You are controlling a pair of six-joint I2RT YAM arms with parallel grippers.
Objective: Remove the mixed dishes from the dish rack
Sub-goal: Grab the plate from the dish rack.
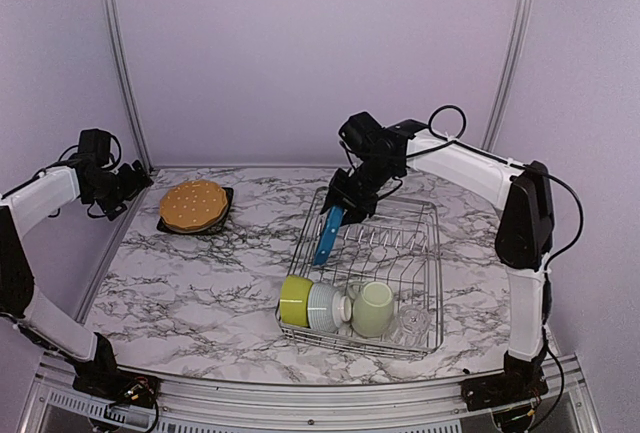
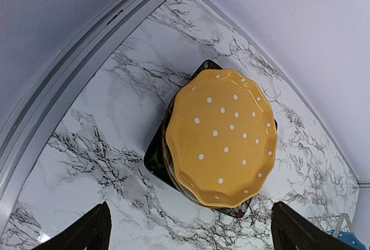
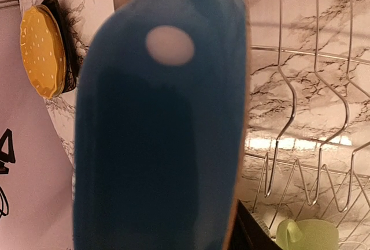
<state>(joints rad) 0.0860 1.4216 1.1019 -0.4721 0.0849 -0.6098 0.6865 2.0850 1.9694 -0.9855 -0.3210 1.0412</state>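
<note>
My right gripper (image 1: 347, 196) is closing on the top edge of the blue dotted plate (image 1: 327, 236), which stands on edge at the far-left part of the silver wire dish rack (image 1: 432, 253). The plate fills the right wrist view (image 3: 162, 134); one dark finger (image 3: 254, 235) shows beside it. The lime-green bowl (image 1: 295, 300), white ribbed bowl (image 1: 325, 305), pale green mug (image 1: 373, 309) and clear glass (image 1: 415, 323) sit in the rack's near end. The orange plate (image 2: 219, 137) tops a stack on the black plate (image 2: 155, 156) at the far left. My left gripper (image 2: 191, 234) is open above that stack.
The stack also shows in the top view (image 1: 193, 205), near the back-left corner rail (image 2: 69, 71). Rows of upright tines (image 3: 289, 123) stand in the rack to the right of the blue plate. Purple walls close in the marble table (image 1: 200, 293).
</note>
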